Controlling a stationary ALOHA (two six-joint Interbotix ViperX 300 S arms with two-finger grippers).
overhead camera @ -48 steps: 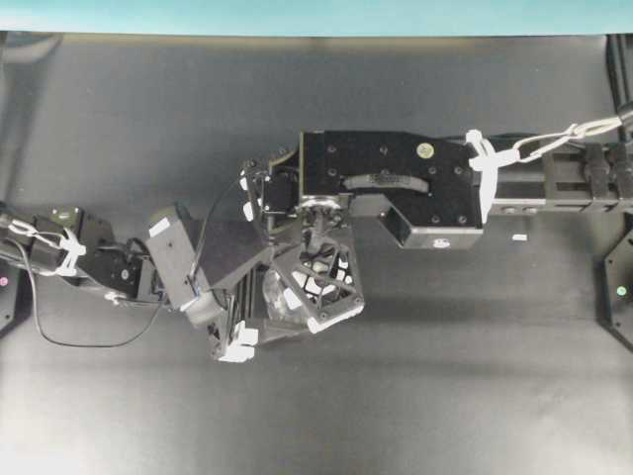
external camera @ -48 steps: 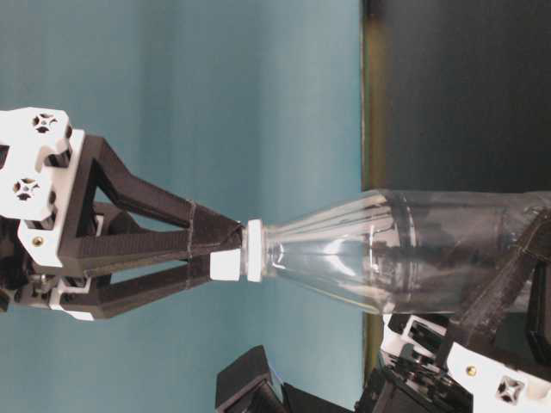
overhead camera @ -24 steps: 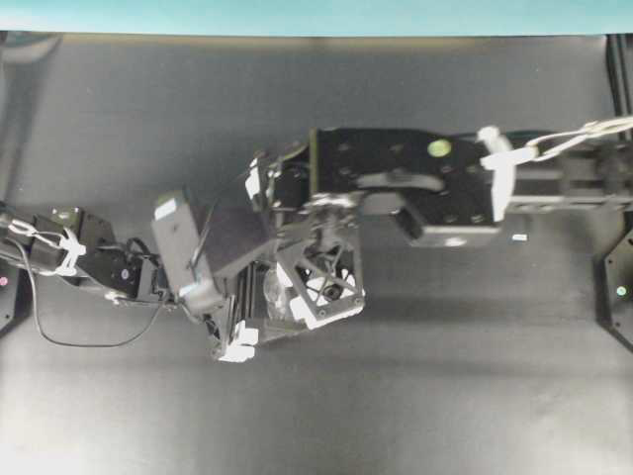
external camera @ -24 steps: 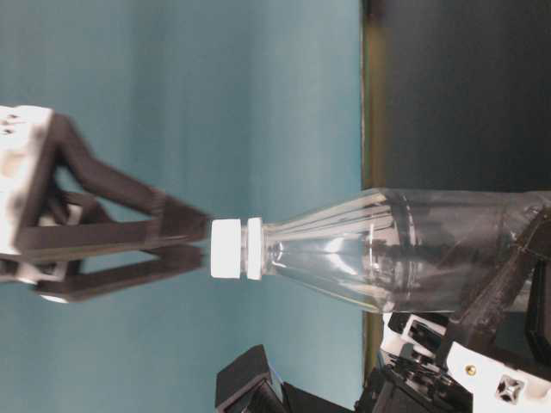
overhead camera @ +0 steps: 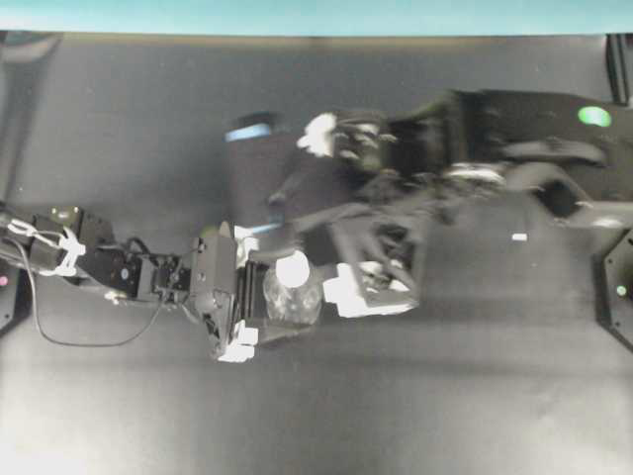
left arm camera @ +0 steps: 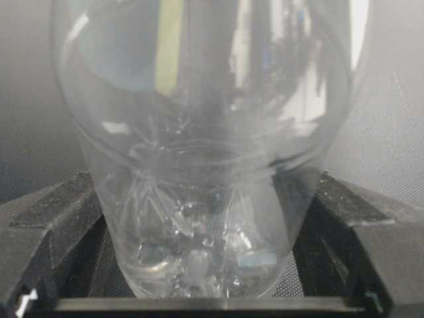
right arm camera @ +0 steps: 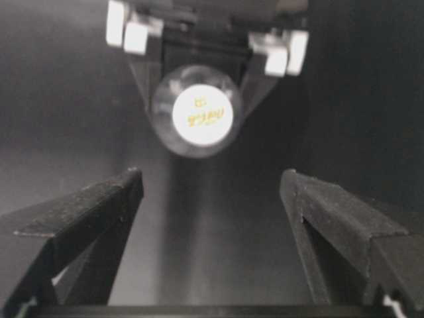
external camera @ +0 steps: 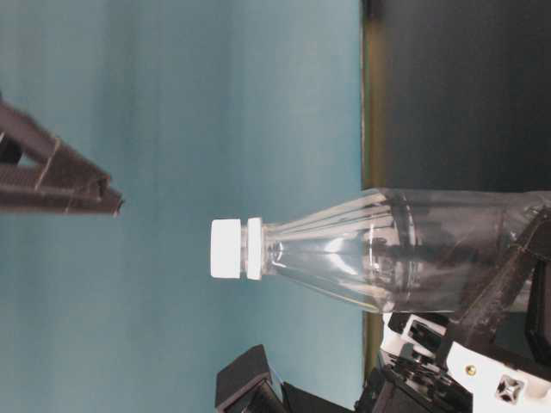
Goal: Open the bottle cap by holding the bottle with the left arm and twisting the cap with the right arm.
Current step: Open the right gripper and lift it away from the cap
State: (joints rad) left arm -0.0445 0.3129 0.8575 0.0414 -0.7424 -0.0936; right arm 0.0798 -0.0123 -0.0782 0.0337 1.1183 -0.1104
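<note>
The clear bottle (overhead camera: 287, 302) stands upright on the black table, and my left gripper (overhead camera: 297, 297) is shut on its lower body. In the left wrist view the bottle (left arm camera: 205, 132) fills the frame, with a black finger pressed on each side of my left gripper (left arm camera: 205, 179). The white bottle cap (overhead camera: 293, 268) sits on the neck, also shown as the cap (external camera: 225, 248) and the cap (right arm camera: 202, 117). My right gripper (right arm camera: 212, 179) is open and hangs well above the cap without touching it. Overhead, the right gripper (overhead camera: 381, 267) is blurred, to the right of the bottle.
A tiny white tape fleck (overhead camera: 518, 237) lies on the table to the right. The right arm's bulky housing (overhead camera: 495, 129) spans the upper right. An arm base (overhead camera: 618, 287) sits at the right edge. A teal wall (overhead camera: 316, 15) borders the far side.
My right gripper opened, let go of the cap, and pulled up and away to the right. The cap stays on the bottle, which the left gripper holds still.
</note>
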